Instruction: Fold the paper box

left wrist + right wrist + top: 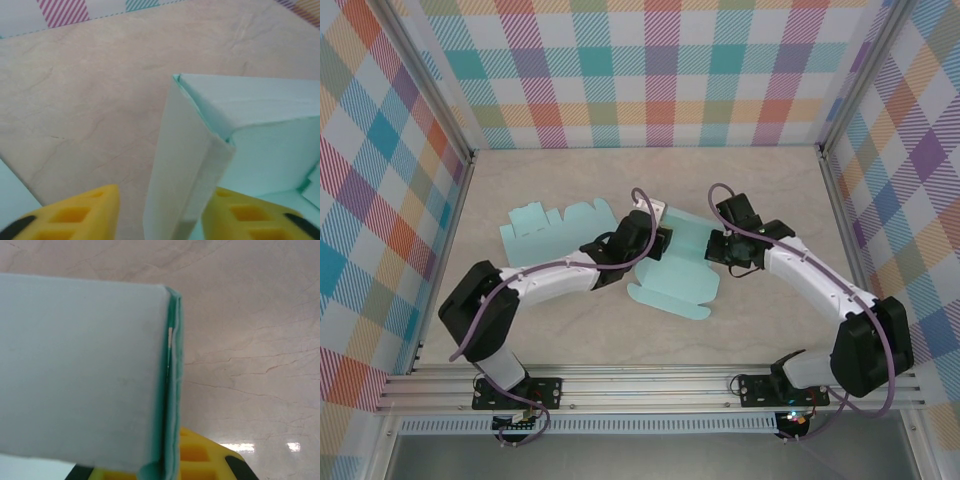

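The mint paper box (672, 285) lies partly folded at the table's middle, with its flaps spread toward the front. My left gripper (657, 243) is at its left side. In the left wrist view an upright folded wall of the box (180, 165) stands between the yellow fingers (85, 215). It is close to the right finger, and a gap separates it from the left one, so the left gripper (165, 202) is open. My right gripper (713, 248) is at the box's right side. The right gripper (170, 467) is shut on a doubled wall of the box (80, 365).
A second flat mint paper cut-out (555, 225) lies at the back left on the marble-patterned table (770, 190). Plaid walls enclose the back and both sides. A metal rail (650, 385) runs along the near edge.
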You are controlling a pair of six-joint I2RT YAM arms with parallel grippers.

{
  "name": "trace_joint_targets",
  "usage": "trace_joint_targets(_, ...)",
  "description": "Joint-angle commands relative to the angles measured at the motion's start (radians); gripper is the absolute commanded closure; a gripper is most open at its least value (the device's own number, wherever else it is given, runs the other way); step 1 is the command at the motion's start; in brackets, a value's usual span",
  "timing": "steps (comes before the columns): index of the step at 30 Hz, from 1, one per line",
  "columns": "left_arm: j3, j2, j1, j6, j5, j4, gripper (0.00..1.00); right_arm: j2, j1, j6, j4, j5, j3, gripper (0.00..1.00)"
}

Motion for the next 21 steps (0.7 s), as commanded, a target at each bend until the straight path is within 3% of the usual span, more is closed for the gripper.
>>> trace_joint_targets(1, 0.067, 0.033, -0.013, 0.008, -0.091, -0.027, 0.73, 0.019, -0.002, -0.021, -0.060, -0.030, 0.040, 1.00)
trace_joint_targets(5, 0.097, 0.059, -0.028, -0.061, -0.108, -0.080, 0.88, 0.046, -0.002, -0.036, -0.116, -0.033, 0.057, 1.00)
trace_joint_targets(8, 0.124, 0.075, -0.042, -0.131, -0.178, -0.161, 0.93, 0.064, -0.002, -0.043, -0.147, -0.039, 0.068, 1.00)
trace_joint_targets(12, 0.117, 0.076, -0.055, -0.212, -0.292, -0.203, 0.97, 0.079, -0.001, -0.043, -0.154, -0.057, 0.072, 1.00)
trace_joint_targets(15, 0.122, 0.083, -0.057, -0.234, -0.313, -0.214, 0.98, 0.082, 0.002, -0.042, -0.139, -0.068, 0.070, 1.00)
trace_joint_targets(17, 0.130, 0.084, -0.056, -0.229, -0.264, -0.213, 0.91, 0.092, 0.003, -0.044, -0.142, -0.065, 0.077, 1.00)
trace_joint_targets(21, 0.155, 0.060, -0.057, -0.195, -0.090, -0.229, 0.45, 0.121, 0.002, -0.061, -0.201, -0.051, 0.117, 1.00)
